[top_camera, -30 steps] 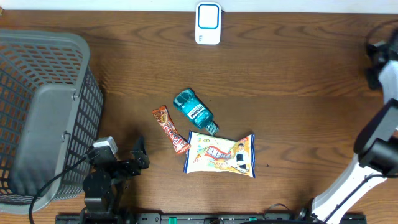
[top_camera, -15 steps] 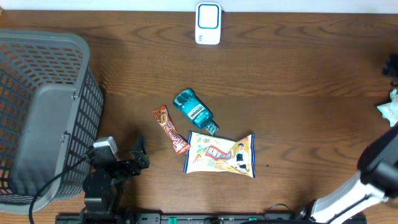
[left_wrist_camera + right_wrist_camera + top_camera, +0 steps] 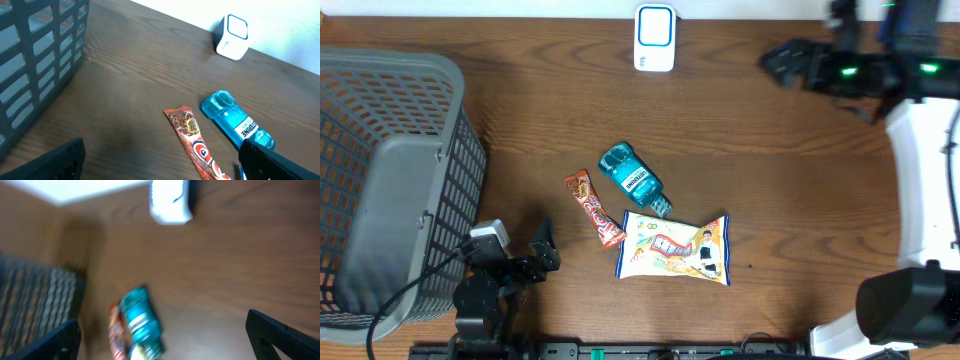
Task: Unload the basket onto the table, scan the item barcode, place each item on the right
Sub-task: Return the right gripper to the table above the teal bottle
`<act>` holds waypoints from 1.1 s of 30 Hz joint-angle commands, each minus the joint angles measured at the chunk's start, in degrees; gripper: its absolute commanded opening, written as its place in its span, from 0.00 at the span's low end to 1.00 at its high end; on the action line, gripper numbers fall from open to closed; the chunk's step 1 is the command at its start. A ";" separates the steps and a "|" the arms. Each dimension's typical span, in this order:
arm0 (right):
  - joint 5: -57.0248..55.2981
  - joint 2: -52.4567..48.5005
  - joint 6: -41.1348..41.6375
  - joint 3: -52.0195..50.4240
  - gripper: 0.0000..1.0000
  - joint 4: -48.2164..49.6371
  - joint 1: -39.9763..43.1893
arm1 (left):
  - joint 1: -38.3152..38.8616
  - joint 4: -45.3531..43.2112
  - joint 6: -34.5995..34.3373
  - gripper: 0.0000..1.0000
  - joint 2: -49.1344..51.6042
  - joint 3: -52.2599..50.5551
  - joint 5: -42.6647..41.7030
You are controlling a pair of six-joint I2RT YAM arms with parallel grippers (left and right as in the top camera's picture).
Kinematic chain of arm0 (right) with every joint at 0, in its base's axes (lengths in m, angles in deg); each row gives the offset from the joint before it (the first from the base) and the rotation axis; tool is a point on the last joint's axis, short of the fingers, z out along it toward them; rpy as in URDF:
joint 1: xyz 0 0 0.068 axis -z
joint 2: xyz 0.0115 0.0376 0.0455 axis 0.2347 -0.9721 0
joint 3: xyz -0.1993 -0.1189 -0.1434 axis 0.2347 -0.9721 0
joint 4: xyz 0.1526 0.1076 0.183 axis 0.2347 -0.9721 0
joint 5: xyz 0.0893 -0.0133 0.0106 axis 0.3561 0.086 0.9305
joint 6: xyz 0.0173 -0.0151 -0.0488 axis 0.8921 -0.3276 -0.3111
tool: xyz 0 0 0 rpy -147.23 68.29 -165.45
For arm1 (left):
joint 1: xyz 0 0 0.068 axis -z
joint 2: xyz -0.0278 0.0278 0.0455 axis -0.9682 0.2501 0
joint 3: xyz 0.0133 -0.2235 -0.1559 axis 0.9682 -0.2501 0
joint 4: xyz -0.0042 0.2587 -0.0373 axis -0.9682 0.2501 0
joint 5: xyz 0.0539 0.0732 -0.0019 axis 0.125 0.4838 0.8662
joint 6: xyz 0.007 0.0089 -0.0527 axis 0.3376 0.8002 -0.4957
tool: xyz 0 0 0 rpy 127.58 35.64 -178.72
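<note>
The right pincer [image 3: 775,60] hangs wide and empty at about 1 o'clock over the tabletop [image 3: 770,160], with the white scanner [image 3: 654,38] off at its 9 o'clock. The left pincer [image 3: 545,250], just as wide and holding nothing, sits low at 7 o'clock beside the basket [image 3: 380,180]. The items lie bunched at the centre: a blue mouthwash bottle [image 3: 630,178], a candy bar [image 3: 595,208] at its 8 o'clock and a snack packet [image 3: 675,248] at its 5 o'clock. I'd reckon the bottle is stiff, slick and weighty with liquid, best pinched across its narrow sides, while both wrappers look light, crinkly and prone to slide.
</note>
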 commanded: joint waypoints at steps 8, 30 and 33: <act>-9.33 0.00 -2.49 -0.31 0.99 -2.16 -17.57 | -0.20 -0.02 -0.52 0.98 -0.11 -0.33 -0.57; -21.27 -0.09 -2.51 -0.33 0.99 -5.95 -28.70 | -0.20 -0.02 -0.55 0.98 -0.11 -0.33 -0.57; -22.12 -0.11 -2.51 -0.37 0.99 -5.95 -28.68 | -0.20 -0.02 -0.52 0.98 -0.11 -0.33 -0.57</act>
